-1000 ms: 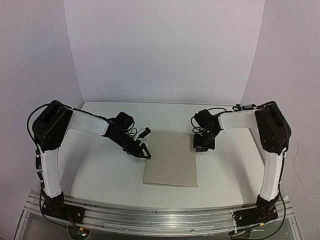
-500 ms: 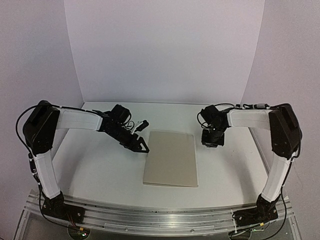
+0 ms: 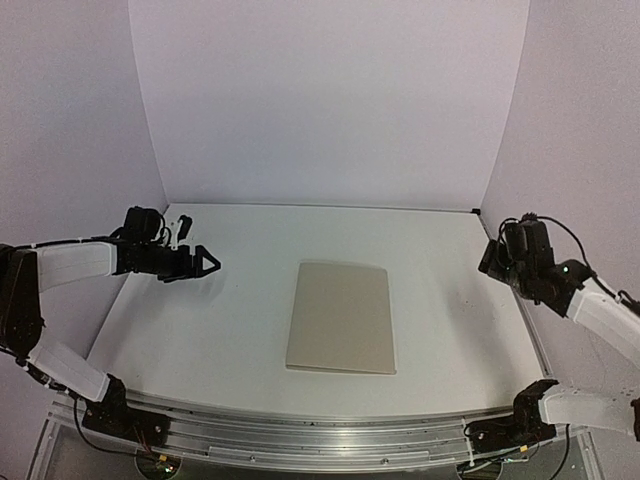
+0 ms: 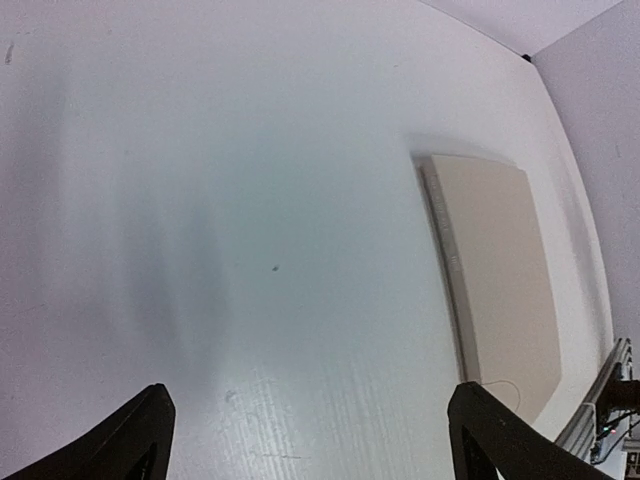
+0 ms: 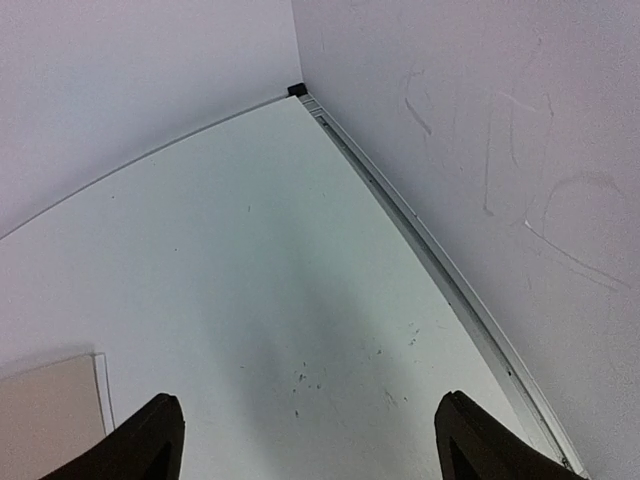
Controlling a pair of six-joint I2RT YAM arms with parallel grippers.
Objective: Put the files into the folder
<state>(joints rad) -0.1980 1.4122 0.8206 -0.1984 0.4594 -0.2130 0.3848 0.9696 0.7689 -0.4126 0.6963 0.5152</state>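
– So where does the task stand?

– Nearly done, by the look of it. The folder (image 3: 340,317) lies shut and flat in the middle of the worktop (image 3: 230,330), a little nearer its near edge. No loose sheet shows anywhere. The right wrist view catches a white strip (image 5: 99,392) along the folder's edge, which is probably the files tucked inside.

– And the arms?

– The left end effector (image 3: 207,262) hangs near the left edge of the worktop, fingers spread wide and holding nothing. The right end effector (image 5: 305,425) is over by the right edge, toward the far right corner, also wide apart and empty. Both are well apart from the folder.

– What makes this step go well?

– Each arm should stay high and clear of the cover, so that no finger catches it and flips it open. If the white strip really does stick out past the cover, a light nudge inward along that edge would square it up.

– Counts?

– One folder, two end effectors. The sheets cannot be counted, since only that one strip shows.
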